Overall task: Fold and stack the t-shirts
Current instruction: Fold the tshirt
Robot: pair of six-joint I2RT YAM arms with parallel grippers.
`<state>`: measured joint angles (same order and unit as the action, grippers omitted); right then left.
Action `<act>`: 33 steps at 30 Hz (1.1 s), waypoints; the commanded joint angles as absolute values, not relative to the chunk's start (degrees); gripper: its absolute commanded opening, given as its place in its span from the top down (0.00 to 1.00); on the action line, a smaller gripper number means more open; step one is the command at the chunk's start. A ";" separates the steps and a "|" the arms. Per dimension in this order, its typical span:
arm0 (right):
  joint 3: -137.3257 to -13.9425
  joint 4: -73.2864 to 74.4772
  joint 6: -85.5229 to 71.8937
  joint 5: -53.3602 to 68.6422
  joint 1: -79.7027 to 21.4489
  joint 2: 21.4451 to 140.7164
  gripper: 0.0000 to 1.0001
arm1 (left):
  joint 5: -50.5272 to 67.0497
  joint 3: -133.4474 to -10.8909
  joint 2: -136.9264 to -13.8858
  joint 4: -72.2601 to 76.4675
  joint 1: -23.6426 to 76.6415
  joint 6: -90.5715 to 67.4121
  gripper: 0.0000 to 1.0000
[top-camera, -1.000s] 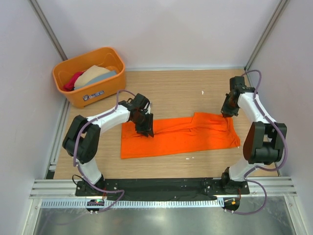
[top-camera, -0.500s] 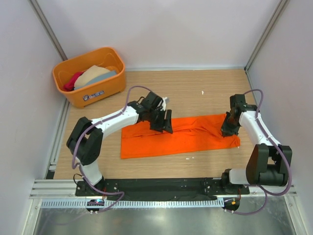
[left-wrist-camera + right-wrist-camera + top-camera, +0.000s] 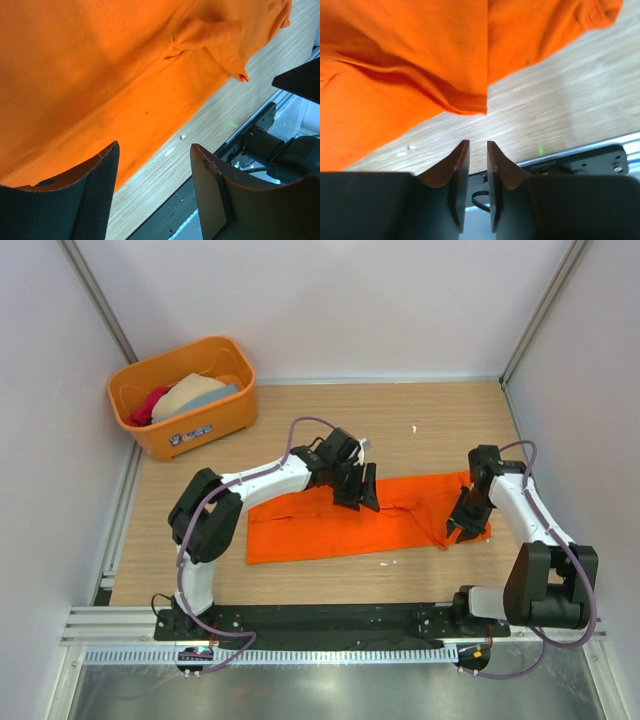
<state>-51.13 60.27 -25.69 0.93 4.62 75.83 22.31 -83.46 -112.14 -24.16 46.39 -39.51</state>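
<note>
We find the bright orange cloth t-shirt (image 3: pixel 320 525) lying spread in a long band on the pale wooden surface (image 3: pixel 400 420), beneath both claws. The left claw (image 3: pixel 363 498) hangs over the shirt's far edge near the middle. Its dark fingers (image 3: pixel 95 190) stand wide apart with nothing between them. The right claw (image 3: pixel 454 531) is over the shirt's right end. Its fingers stand a narrow gap apart and hold nothing, and a folded corner of cloth lies just ahead of the tips. Well away on the left claw's outer, far side, a rigid orange plastic tub (image 3: pixel 150 440) holds a beige shirt (image 3: pixel 188 392), a grey-blue shirt (image 3: pixel 218 393) and a crimson-pink shirt (image 3: pixel 148 403), bundled together.
</note>
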 commanded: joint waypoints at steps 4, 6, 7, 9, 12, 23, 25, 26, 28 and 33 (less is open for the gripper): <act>-54.57 60.56 -23.83 2.98 4.75 76.54 0.57 | 25.40 -85.87 -112.15 -21.09 46.49 -41.13 0.38; -57.37 57.42 -21.55 6.04 4.75 77.86 0.53 | 25.22 -85.96 -112.32 -21.01 46.58 -41.22 0.37; -58.18 56.09 -20.49 7.54 4.66 79.00 0.52 | 25.22 -85.96 -112.41 -20.74 46.58 -41.31 0.38; -59.94 52.57 -18.90 12.36 4.66 80.68 0.49 | 24.96 -85.17 -111.89 -20.39 46.58 -41.48 0.39; -60.73 48.09 -20.12 15.19 4.57 83.66 0.49 | 24.53 -84.29 -110.92 -20.39 46.50 -41.75 0.43; -62.14 40.61 -20.31 22.85 0.97 93.95 0.44 | 24.96 -81.91 -107.58 -21.71 45.70 -42.01 0.41; -62.14 40.17 -19.86 21.89 -2.00 94.83 0.44 | 24.61 -81.65 -107.05 -21.80 45.70 -42.19 0.42; -62.14 40.17 -19.86 20.49 -2.80 95.09 0.45 | 24.26 -81.48 -106.70 -21.97 45.70 -42.36 0.42; -62.05 40.95 -20.47 20.39 -5.44 95.53 0.47 | 23.91 -80.86 -106.35 -22.67 45.79 -42.45 0.43; -57.14 44.73 -24.95 21.18 -8.70 90.72 0.48 | 23.91 -80.07 -105.47 -23.38 45.70 -42.89 0.45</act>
<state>-59.61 42.22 -22.11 20.43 -8.12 95.02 23.59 -80.66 -108.77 -23.11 46.00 -42.11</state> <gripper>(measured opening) 0.520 0.549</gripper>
